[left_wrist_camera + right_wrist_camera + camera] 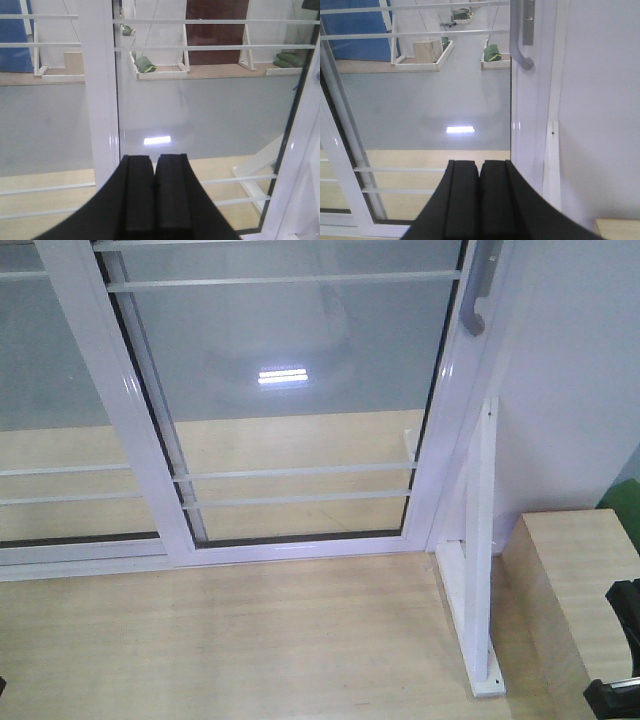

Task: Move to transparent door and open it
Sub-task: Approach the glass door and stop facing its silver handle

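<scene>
Approach looked done; the curved grey tubular handle (pixel 522 62) of the clear white-framed glass door (pixel 445 100) hung above-right of the pressed-together right gripper (pixel 480 200), awaiting a reach.

Pale wood floor (pixel 280 640) bears a white braced post (pixel 480 570) and wooden box (pixel 575 580).
</scene>
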Controlling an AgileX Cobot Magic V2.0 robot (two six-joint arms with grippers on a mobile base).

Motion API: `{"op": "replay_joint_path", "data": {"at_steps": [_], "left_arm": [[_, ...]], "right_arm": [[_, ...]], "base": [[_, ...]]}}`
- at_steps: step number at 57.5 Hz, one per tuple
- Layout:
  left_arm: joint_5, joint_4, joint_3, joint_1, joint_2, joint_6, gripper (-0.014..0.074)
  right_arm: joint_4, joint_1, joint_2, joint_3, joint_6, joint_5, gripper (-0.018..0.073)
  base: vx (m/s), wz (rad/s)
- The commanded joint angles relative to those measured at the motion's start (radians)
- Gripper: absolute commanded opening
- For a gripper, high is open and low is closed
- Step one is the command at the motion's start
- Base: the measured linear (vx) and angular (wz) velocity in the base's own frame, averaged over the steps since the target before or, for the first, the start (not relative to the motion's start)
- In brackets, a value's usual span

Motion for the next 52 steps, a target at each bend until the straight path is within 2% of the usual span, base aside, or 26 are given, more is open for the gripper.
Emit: {"op": "replay_joint_path", "data": {"at_steps": [1,23,52], "left_arm": [[-0.08,-0.003,0.031,0.001,-0.013,-0.003,0.0004],[-0.08,-0.003,0.031,0.001,-0.013,-0.003,0.0004],[-0.08,-0.003,0.031,0.001,-0.013,-0.003,0.0004]], "right_arm": [[-0.002,-0.007,-0.015,0.012,-0.003,-0.08,0.0002],[-0.002,-0.007,-0.015,0.012,-0.003,-0.08,0.0002],[-0.002,-0.006,-0.015,0.012,-0.003,-0.08,0.0002]], "base": [[0.41,0.19],[0.3,0.15],[0.11,0.04]]}}
